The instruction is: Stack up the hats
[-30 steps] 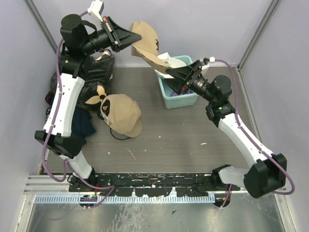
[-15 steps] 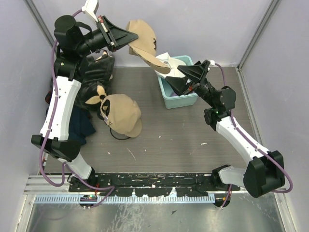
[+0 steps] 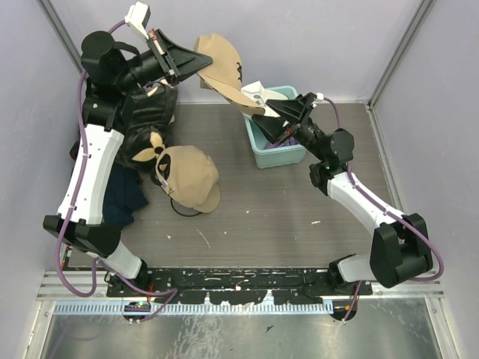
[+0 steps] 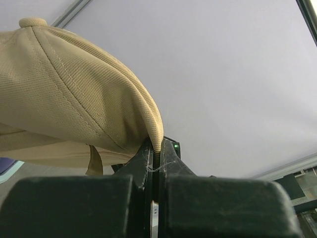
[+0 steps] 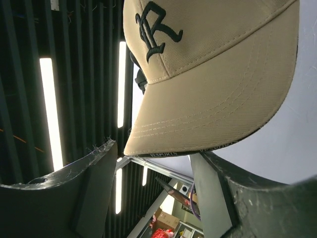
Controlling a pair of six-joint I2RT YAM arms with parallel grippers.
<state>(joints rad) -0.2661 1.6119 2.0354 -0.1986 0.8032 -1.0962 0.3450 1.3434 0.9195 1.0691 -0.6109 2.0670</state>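
A tan hat [image 3: 221,61] with a dark letter logo hangs in the air at the back. My left gripper [image 3: 199,64] is shut on its rear edge; in the left wrist view the hat [image 4: 74,94] is pinched where the gripper [image 4: 156,152] closes. My right gripper [image 3: 278,114] points up at the brim with its jaws open. From the right wrist the brim [image 5: 213,99] sits just above and between the spread fingers of the gripper [image 5: 158,154]. A second tan hat [image 3: 191,176] lies on the table. Something white [image 3: 259,91], partly hidden, shows at the bin's back rim.
A teal bin [image 3: 278,155] stands under my right gripper, at the back right. Black fabric with tan flower shapes [image 3: 150,142] and dark navy clothing [image 3: 126,193] are heaped along the left side. Pale walls close in the table on three sides.
My right gripper has tilted up toward the held hat's brim. My left arm has drawn slightly left and up with the hat.
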